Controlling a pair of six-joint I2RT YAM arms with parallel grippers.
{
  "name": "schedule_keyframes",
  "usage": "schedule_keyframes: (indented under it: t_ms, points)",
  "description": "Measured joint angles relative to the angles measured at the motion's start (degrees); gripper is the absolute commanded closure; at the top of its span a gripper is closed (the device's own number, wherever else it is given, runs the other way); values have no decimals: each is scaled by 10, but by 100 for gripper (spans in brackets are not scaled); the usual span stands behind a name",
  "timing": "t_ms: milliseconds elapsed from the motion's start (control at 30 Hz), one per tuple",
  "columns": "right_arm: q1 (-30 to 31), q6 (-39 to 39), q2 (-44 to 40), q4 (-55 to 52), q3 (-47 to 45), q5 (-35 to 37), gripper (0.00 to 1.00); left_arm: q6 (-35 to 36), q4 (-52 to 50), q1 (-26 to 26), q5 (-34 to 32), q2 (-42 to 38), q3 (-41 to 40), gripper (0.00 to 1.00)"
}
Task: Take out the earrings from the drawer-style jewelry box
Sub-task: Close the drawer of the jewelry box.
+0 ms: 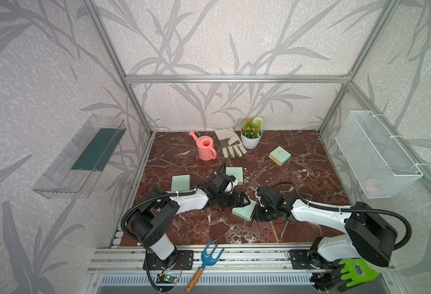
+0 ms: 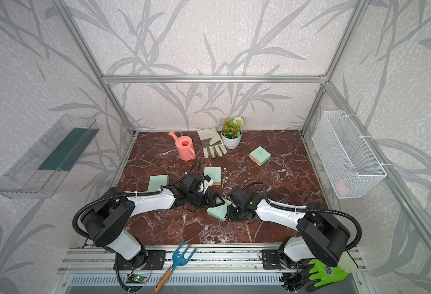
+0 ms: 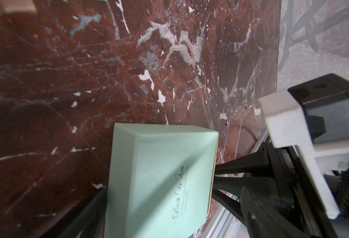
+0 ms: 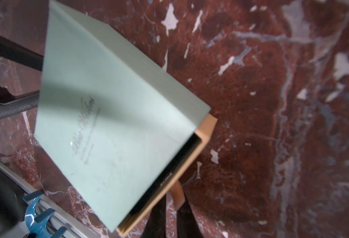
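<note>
Earrings: none showing. Prob. sitting inside the drawer [image 4: 207, 127] of the jewelry box [image 1: 243, 210]. Drawer is only peeking out of its sleeve: dark slit, nothing readable in it.

R gripper [image 4: 172, 203] is pinching the tan pull tab [image 4: 177, 192], jaws nearly together on it. L gripper [image 1: 241, 201] is standing w/ jaws full apart either side of the sleeve; I'm judging it as bracketing, not squeezing.

Risks:
- W/ sleeve unclamped, whole box could be sliding along w/ the pull instead of the drawer coming free.
- Tab is looking thin & soft, so it could be slipping out of the pinch.
- If the drawer is jerking loose, tiny pieces could be spilling onto the marble table [image 1: 298, 178] & getting lost among its white flecks.

Materials, near→far of box:
- Nearer than box: rake [image 1: 209, 254] w/ blue plastic tines & wood handle; knit-look green glove [image 1: 356, 272].
- Box itself: matte mint card sleeve, sharp-edged, script lettering; drawer tan, dark inside.
- Beyond box: three more mint boxes [image 1: 180, 182].
- Farthest: glossy pink watering can [image 1: 205, 147], canvas work glove [image 1: 229, 142], white pot [image 1: 251, 142] w/ small flowers.
</note>
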Motion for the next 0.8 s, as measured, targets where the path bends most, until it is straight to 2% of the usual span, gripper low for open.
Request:
schedule_keyframes:
  t_ms: [500,667,800]
  points:
    - [10,44,-5,58,-28,26,87,0,2,0,0,0,0,1]
    - [10,46,-56,9,-29,70,86,-3,-4,11,-11,-23,-5,1]
    - [10,39,-104,-48,-27,113,80,-15,-5,46,-18,-93,-40,1]
